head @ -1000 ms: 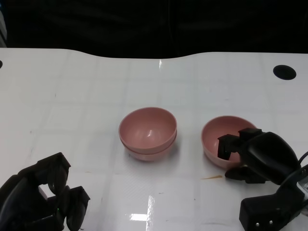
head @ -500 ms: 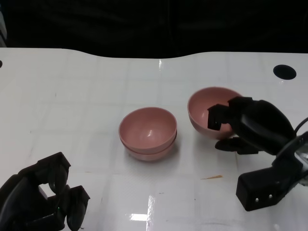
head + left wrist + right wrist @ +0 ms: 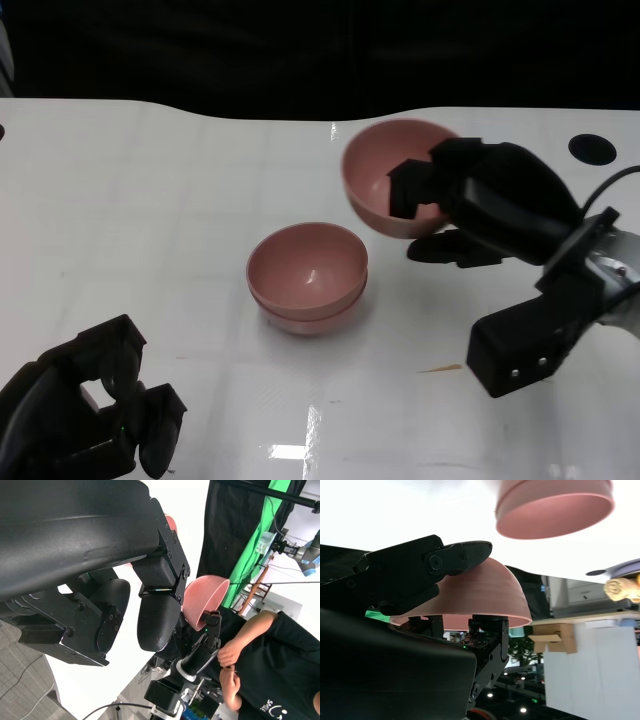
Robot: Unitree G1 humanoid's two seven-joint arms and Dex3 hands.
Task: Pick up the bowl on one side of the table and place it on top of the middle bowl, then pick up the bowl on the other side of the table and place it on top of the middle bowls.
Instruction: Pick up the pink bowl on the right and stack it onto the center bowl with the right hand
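Above 2 stacked bowls (image 3: 307, 276), hand-held bowl (image 3: 385, 180)

Bright overhead light glares off the glossy table (image 3: 300, 440); left wrist view looks sharp.

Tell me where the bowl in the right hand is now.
In the head view, the held bowl is gripped by the right hand above the table, right of and beyond the stacked middle bowls.
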